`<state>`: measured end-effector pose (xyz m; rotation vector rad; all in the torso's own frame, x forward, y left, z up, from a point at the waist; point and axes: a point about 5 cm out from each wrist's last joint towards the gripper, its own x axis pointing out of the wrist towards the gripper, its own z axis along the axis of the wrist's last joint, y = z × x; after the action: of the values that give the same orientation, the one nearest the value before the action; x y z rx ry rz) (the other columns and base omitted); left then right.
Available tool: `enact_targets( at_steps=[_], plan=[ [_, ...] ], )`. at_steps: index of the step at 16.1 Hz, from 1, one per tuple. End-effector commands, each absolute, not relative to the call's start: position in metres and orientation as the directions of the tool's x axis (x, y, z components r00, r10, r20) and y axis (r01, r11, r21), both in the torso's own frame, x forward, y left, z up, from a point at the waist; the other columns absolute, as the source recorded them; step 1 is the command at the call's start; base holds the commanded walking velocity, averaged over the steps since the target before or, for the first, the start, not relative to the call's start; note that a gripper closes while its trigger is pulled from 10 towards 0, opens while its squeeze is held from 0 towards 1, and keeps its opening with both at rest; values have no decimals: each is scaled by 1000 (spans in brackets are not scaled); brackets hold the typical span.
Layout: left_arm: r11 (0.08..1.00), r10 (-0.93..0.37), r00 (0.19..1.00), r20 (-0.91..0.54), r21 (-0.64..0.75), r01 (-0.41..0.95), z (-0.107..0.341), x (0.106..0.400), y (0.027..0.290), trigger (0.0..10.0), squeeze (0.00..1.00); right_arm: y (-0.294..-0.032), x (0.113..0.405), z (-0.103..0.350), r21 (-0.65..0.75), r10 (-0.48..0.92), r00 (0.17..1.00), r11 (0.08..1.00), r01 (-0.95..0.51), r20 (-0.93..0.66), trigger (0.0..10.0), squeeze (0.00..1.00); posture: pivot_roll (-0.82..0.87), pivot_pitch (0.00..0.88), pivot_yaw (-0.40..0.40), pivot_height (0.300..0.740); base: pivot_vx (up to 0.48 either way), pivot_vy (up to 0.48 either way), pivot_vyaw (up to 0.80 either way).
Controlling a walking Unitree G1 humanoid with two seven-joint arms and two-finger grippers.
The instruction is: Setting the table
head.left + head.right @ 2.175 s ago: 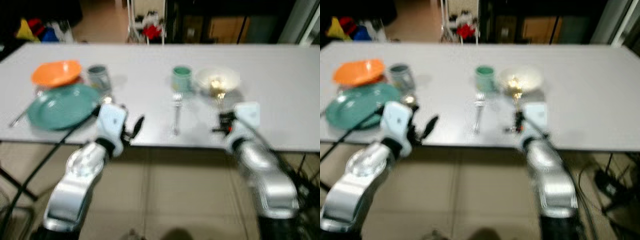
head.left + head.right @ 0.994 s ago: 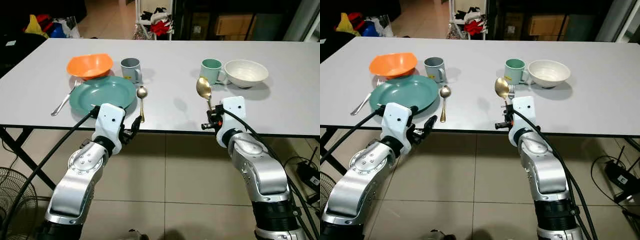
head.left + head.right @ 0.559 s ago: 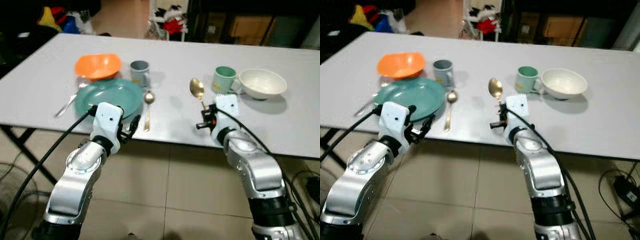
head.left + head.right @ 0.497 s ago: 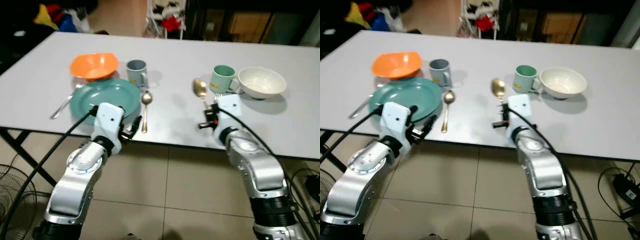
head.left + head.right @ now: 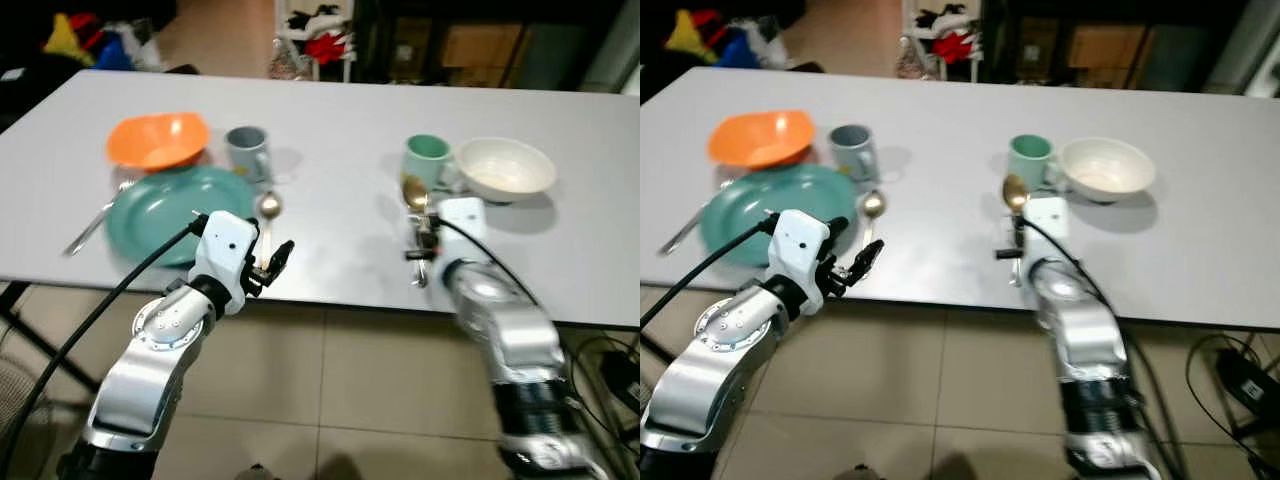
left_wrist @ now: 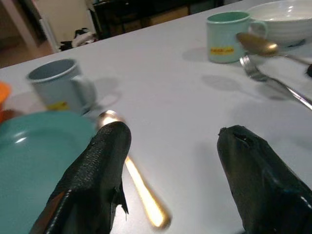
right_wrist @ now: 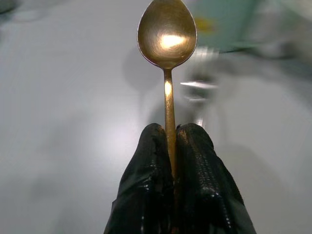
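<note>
A long white rectangular table carries two place settings. The right gripper has its two black fingers pressed together on the thin handle of a gold-coloured metal spoon. The handle runs straight out from the seam between the fingertips, and the oval bowl stands well beyond them, concave face toward the wrist camera. In the head views this spoon is held above the table's near edge, its bowl just in front of a mint-green ceramic mug. A round white ceramic bowl sits just beside the mug on its right. A silver metal fork lies on the table near the mug, beside the held spoon.

The left gripper hovers over the near edge of the table with its fingers spread wide apart, clamping nothing. A second gold-coloured spoon lies flat on the table beneath them, closer to one finger than the other, its bowl pointing toward a grey-blue ceramic mug. The spoon lies just beside the rim of a round teal plate. An orange plastic bowl sits behind the plate, and another silver fork lies at the plate's left.
</note>
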<state>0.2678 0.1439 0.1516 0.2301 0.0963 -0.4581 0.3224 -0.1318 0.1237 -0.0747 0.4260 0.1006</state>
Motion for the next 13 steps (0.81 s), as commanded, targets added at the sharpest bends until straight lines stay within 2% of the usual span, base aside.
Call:
enact_targets(
  at_steps=[1,6,9,13],
  plan=[
    [861,-449,884,-126,205,466,157,267,144,10000,0,-127,331,127,-47,86,914,992,-114,-397,10000,0,123,0,36,740,0,0,0],
    [815,-519,842,-146,213,539,163,263,149,10000,0,-111,374,127,-52,41,909,996,-69,-414,10000,0,149,0,58,740,0,0,0],
    [775,-570,806,-162,221,592,166,261,151,10000,0,-109,383,123,-85,-3,902,996,-37,-432,10000,0,160,0,67,740,0,0,0],
    [678,-685,704,-185,192,710,168,251,140,10000,0,-116,382,108,-91,-69,873,995,28,-483,10000,0,159,0,84,740,0,0,0]
  ],
)
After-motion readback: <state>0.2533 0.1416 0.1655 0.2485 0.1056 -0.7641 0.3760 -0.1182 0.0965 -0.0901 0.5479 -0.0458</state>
